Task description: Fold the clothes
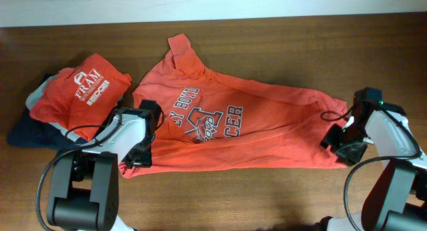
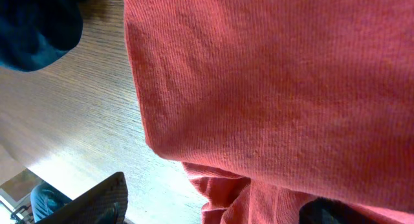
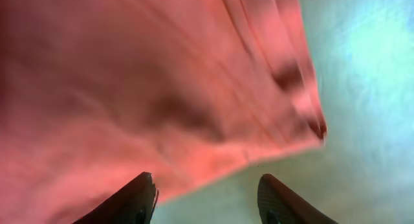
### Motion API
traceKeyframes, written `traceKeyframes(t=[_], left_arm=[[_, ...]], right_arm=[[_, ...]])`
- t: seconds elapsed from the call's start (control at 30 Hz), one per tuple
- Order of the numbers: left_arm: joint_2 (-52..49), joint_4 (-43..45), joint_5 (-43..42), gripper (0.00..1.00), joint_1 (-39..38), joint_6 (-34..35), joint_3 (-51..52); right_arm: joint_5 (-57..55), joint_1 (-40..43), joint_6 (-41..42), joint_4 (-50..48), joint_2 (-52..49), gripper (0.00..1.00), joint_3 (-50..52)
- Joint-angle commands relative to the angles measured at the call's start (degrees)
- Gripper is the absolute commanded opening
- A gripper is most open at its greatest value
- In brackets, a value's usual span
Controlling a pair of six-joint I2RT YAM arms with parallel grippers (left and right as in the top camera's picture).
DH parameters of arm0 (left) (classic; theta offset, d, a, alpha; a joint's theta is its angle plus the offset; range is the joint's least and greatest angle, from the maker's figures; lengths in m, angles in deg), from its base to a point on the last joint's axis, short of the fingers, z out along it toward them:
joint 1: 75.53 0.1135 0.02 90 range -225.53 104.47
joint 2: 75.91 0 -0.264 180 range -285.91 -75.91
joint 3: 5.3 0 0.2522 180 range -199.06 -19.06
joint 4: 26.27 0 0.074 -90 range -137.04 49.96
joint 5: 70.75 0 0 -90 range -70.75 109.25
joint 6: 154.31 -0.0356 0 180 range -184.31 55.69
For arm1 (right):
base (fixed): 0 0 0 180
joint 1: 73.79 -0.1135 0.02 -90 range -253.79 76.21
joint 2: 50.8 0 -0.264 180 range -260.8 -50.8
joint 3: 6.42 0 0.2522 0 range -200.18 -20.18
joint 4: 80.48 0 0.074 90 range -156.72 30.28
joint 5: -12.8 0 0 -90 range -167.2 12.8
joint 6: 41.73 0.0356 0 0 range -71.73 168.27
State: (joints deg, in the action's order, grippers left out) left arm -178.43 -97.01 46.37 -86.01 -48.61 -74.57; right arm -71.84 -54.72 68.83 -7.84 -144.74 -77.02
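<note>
Item: one large orange-red short-sleeved knit T-shirt (image 1: 280, 127), lying print-up across the middle of the dark brown wooden table (image 1: 280, 44). Its length runs left to right and the body is creased and uneven, so the navy-and-white chest print (image 1: 207, 121) reads only in part among the wrinkles. Judged condition: spread out for folding, with no tidy fold yet made. Left gripper (image 1: 137, 156): stationed at the shirt's near left corner, fingers (image 2: 97, 201) standing wide apart. A bunched fold of cloth lies between them, but bare table shows beside one finger, so nothing is pinched. It looks placed to take that corner. Right gripper (image 1: 339, 145): stationed at the shirt's right end, its fingers (image 3: 126, 198) parted. The cloth edge lies just ahead of them with bare table in the gap, so it has hold of nothing, though this wrist view is blurred. The two arms sit at opposite ends, probably so the garment can be drawn flat or carried over evenly. Adjacent lot, not part of the job: a stack at the table's left end. It has a small folded red shirt with a white logo (image 1: 87, 87) on top, over a grey garment (image 1: 37, 94) and a navy garment (image 1: 27, 134). The stack sits near the T-shirt's left edge, presumably as finished work set aside.
</note>
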Motion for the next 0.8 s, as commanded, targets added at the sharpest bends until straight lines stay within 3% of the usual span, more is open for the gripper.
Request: traceKeyframes(t=[0.0, 0.17, 0.27, 0.3, 0.47, 0.7, 0.77], left_arm=[[-1.9, 2.8, -6.3, 0.77, -0.2, 1.4, 1.0], [-1.9, 3.8, -6.3, 0.78, -0.2, 1.4, 0.8], [-1.9, 3.7, -6.3, 0.78, -0.2, 1.4, 0.4], [-1.9, 3.5, -6.3, 0.78, -0.2, 1.4, 0.1], [-1.9, 2.0, -6.3, 0.78, -0.2, 1.4, -1.7], [-1.9, 1.8, -6.3, 0.78, -0.2, 1.4, -4.4], [-1.9, 1.6, -6.3, 0.78, -0.2, 1.0, -5.7]], right_arm=[[-1.1, -0.3, 1.5, -1.7, -0.1, 0.56, 3.5], [1.8, -0.3, 6.6, -13.8, -0.1, 0.45, 12.3], [-0.5, 0.1, 8.2, -18.9, -0.1, 0.09, 16.2], [-3.7, 0.6, 9.9, -18.4, -0.1, 0.04, 16.4], [-18.7, 5.8, 13.6, -15.3, -0.1, 0.04, 16.2], [-18.4, 13.3, 13.4, -14.2, -0.1, 0.04, 16.2], [-17.3, 14.0, 13.4, -14.3, -0.1, 0.11, 16.2]])
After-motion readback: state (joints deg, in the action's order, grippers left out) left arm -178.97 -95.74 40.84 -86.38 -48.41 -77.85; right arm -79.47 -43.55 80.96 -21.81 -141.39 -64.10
